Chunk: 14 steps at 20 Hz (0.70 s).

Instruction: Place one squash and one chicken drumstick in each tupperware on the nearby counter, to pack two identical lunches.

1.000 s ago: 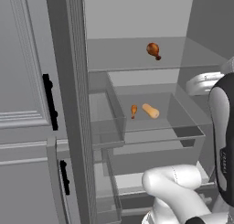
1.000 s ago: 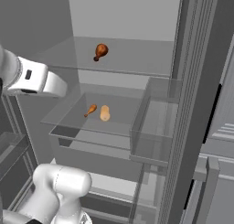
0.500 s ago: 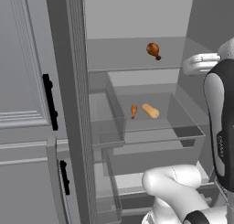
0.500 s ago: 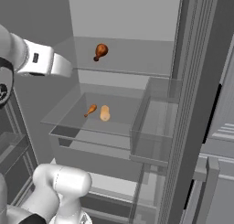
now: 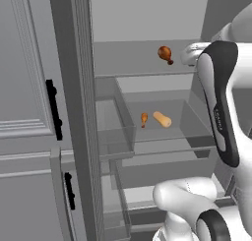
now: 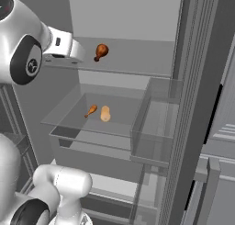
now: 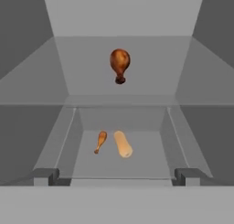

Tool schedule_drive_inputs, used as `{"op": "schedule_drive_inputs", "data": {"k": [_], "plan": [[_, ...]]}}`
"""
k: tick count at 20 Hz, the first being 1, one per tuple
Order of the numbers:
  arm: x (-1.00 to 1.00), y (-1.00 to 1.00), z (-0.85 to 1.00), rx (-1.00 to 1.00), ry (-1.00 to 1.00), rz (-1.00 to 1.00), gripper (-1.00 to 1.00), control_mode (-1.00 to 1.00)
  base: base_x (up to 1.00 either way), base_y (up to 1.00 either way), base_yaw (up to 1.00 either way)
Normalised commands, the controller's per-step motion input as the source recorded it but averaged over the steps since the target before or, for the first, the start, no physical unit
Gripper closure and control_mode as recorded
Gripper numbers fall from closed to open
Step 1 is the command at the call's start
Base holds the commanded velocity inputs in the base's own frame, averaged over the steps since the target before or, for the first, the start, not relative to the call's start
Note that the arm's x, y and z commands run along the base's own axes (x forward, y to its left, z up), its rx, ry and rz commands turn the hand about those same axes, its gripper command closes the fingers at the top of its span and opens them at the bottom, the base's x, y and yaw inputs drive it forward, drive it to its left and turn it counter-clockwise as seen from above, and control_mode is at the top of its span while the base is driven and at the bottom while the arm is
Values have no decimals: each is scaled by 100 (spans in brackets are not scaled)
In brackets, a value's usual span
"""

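Drumsticks sit apart: the small orange chicken drumstick (image 7: 101, 141) lies on the clear lower shelf, just left of the elongated squash (image 7: 122, 143). The dark drumstick (image 7: 119, 64) rests on the shelf (image 7: 82, 77) above. Fingers (image 7: 117, 176) spread wide, seemingly empty, well short of the food.

Two base cameras behind the arm, left and right, hand camera nearer, straight on, all sharing the dark red-brown club-shaped drumstick (image 5: 165, 53) (image 6: 100, 51) (image 7: 119, 64) on the grey shelf (image 5: 133, 63) (image 6: 133, 59) (image 7: 151, 67)

Drumstick (image 7: 100, 141) beside squash (image 7: 122, 144) on lower shelf
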Motion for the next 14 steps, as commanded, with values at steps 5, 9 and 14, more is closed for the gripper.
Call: {"op": "schedule_drive_inputs", "data": {"k": [5,9,14], "plan": [[93,0,-15,0,11,1,-100,-100,0,0,0],[87,0,-24,0,18,0,-100,-100,0,0,0],[86,0,-23,0,4,0,-100,-100,0,0,0]]}}
